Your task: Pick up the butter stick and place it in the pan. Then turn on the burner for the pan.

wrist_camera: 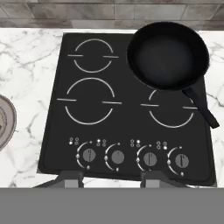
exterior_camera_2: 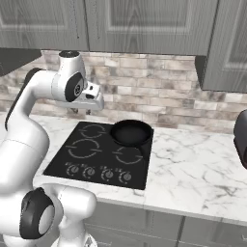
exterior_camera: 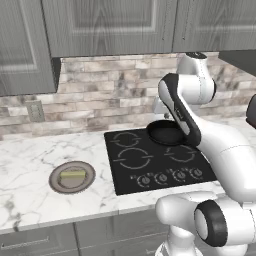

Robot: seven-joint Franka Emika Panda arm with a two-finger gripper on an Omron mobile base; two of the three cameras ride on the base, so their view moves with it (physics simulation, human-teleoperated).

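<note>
We are at the first step: the butter stick (exterior_camera: 73, 175) lies on the grey-brown plate (exterior_camera: 56, 181) at the left of the marble worktop (exterior_camera: 25, 160), untouched and well apart from everything else. To its right sits the black cooktop (exterior_camera: 131, 172), and on the back right ring rests the pan (exterior_camera: 165, 132), dark inside and with nothing in it. Our tool (wrist_camera: 112, 177) hangs high over the cooktop's knobs (wrist_camera: 117, 156); its tips stand partly spread, with nothing between them. Next, we judge, we must swing left and down over the plate, line the tips across the bar's narrow sides, and close. Behind the worktop runs a brick backsplash (exterior_camera: 110, 95), and grey cabinets (exterior_camera: 110, 25) hang above.
</note>
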